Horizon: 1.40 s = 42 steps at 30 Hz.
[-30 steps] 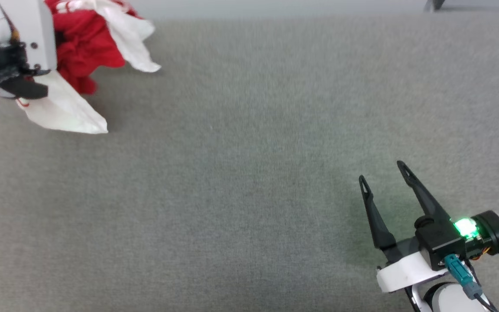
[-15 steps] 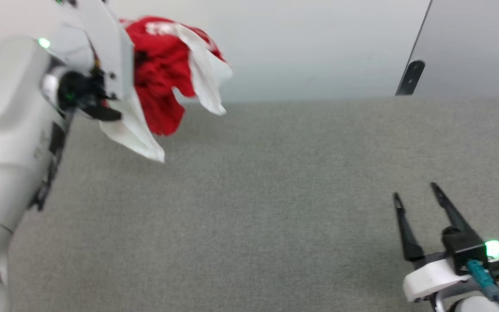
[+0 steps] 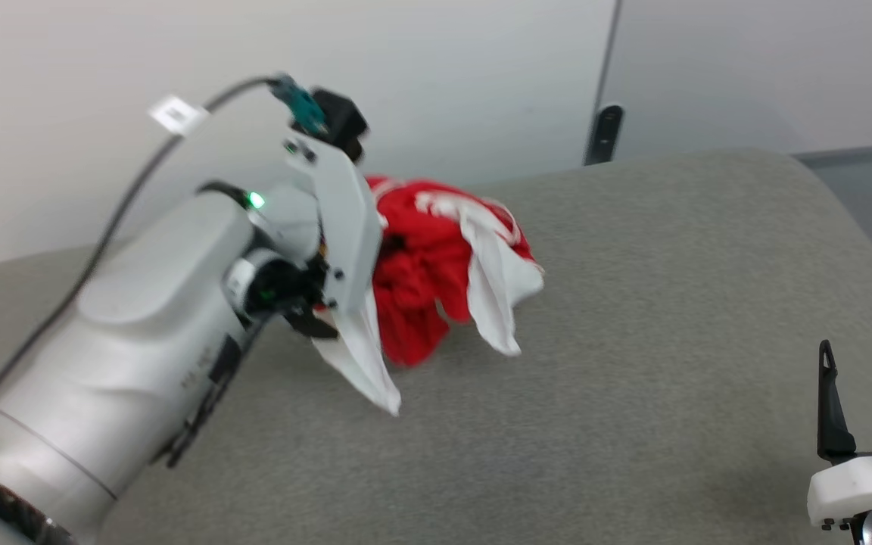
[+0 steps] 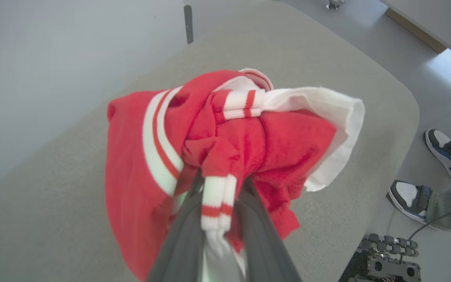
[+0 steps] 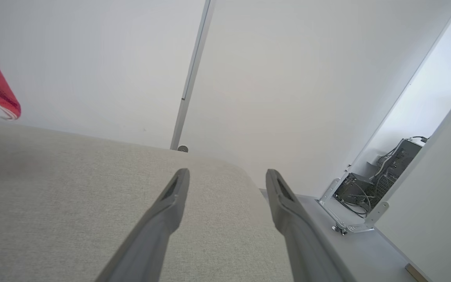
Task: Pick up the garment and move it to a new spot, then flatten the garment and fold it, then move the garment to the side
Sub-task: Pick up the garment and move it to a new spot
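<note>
The soft red short-sleeved shirt with white sleeves and striped trim (image 3: 417, 280) hangs bunched at the centre-left of the head view, over the far part of the grey fabric-covered surface (image 3: 671, 303), white sleeves dangling. The left gripper (image 4: 222, 184) pinches it: in the left wrist view its two dark fingers (image 4: 182, 243) rise from the bottom edge with a red-and-white striped band and red folds wedged between them. At the head view's lower right the right gripper (image 3: 864, 356) stands spread apart, holding nothing. A person's white-and-dark sneakers (image 4: 409, 196) show at the left wrist view's right edge
</note>
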Tool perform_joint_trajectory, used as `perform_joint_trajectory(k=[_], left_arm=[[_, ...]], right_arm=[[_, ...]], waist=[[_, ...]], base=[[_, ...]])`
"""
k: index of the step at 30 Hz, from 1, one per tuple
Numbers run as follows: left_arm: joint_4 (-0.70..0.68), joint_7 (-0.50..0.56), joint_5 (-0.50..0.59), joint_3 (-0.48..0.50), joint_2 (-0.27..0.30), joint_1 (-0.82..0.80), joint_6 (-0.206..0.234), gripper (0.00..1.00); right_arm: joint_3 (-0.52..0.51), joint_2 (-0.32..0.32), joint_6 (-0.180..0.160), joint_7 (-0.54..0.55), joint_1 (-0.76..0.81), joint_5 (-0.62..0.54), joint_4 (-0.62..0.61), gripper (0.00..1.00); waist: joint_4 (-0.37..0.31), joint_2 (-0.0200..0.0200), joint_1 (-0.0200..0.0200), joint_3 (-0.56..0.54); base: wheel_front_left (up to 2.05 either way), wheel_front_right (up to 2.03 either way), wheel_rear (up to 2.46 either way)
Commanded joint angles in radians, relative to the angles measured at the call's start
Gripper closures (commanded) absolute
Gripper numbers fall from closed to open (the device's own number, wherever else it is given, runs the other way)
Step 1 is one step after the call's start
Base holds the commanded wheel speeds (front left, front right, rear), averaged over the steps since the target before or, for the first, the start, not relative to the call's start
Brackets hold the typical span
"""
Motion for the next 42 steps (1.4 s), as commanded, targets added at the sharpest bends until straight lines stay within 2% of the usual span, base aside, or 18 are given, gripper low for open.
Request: perform_joint_trajectory(k=[1, 6, 11, 16, 21, 22, 23, 24, 25, 33, 42], left_arm=[[-0.006, 0.011, 0.0, -0.01, -0.003, 0.019, 0.009, 1.0], [-0.026, 0.056, -0.004, -0.052, -0.039, 0.071, 0.042, 1.0], [0.033, 0.095, -0.007, -0.099, -0.077, 0.133, 0.066, 1.0], [0.132, 0.095, -0.005, -0.125, -0.111, 0.177, 0.069, 1.0], [0.23, 0.108, -0.006, -0.143, -0.139, 0.19, 0.048, 1.0], [0.242, 0.104, -0.006, -0.145, -0.144, 0.189, 0.043, 0.87], [0.255, 0.101, 0.004, -0.151, -0.146, 0.181, 0.036, 0.58], [0.265, 0.108, 0.005, -0.157, -0.15, 0.176, 0.032, 0.14], [0.274, 0.115, 0.006, -0.162, -0.154, 0.17, 0.026, 0.0], [0.265, 0.104, 0.01, -0.163, -0.165, 0.111, -0.005, 0.0], [0.206, 0.009, 0.015, -0.145, -0.129, 0.096, -0.013, 0.0]], right_arm=[[-0.007, 0.005, -0.001, 0.001, 0.011, -0.004, -0.003, 0.0], [-0.008, 0.012, -0.001, -0.006, 0.007, 0.001, 0.014, 0.0], [0.013, 0.017, -0.001, -0.007, -0.009, 0.018, 0.037, 0.0], [0.05, 0.016, -0.001, -0.02, -0.039, 0.06, 0.082, 0.0], [0.078, 0.017, -0.001, -0.033, -0.067, 0.093, 0.124, 0.0], [0.08, 0.016, -0.001, -0.036, -0.07, 0.094, 0.132, 0.0], [0.081, 0.016, -0.001, -0.037, -0.071, 0.09, 0.14, 0.0], [0.081, 0.017, -0.001, -0.039, -0.072, 0.09, 0.148, 0.0], [0.078, 0.017, -0.001, -0.04, -0.073, 0.09, 0.153, 0.0], [0.064, 0.016, -0.001, -0.035, -0.047, 0.083, 0.174, 0.0], [0.06, 0.017, -0.001, -0.027, -0.024, 0.092, 0.156, 0.0]], waist=[[-0.062, 0.0, 0.0, 0.014], [-0.119, 0.0, 0.0, 0.036], [-0.16, 0.0, 0.0, 0.07], [-0.195, 0.0, 0.0, 0.099], [-0.208, 0.0, 0.0, 0.108], [-0.207, 0.0, 0.0, 0.104], [-0.205, 0.0, 0.0, 0.1], [-0.2, 0.0, 0.0, 0.094], [-0.193, 0.0, 0.0, 0.087], [-0.097, 0.0, 0.0, 0.021], [0.028, 0.0, 0.0, -0.022]], base=[[0.0, 0.0, 0.0], [0.0, 0.0, 0.0], [0.0, 0.0, 0.0], [0.0, 0.0, 0.0], [0.0, 0.0, 0.0], [0.0, 0.0, 0.0], [0.0, 0.0, 0.0], [0.0, 0.0, 0.0], [0.0, 0.0, 0.0], [0.0, 0.0, 0.0], [0.0, 0.0, 0.0]])
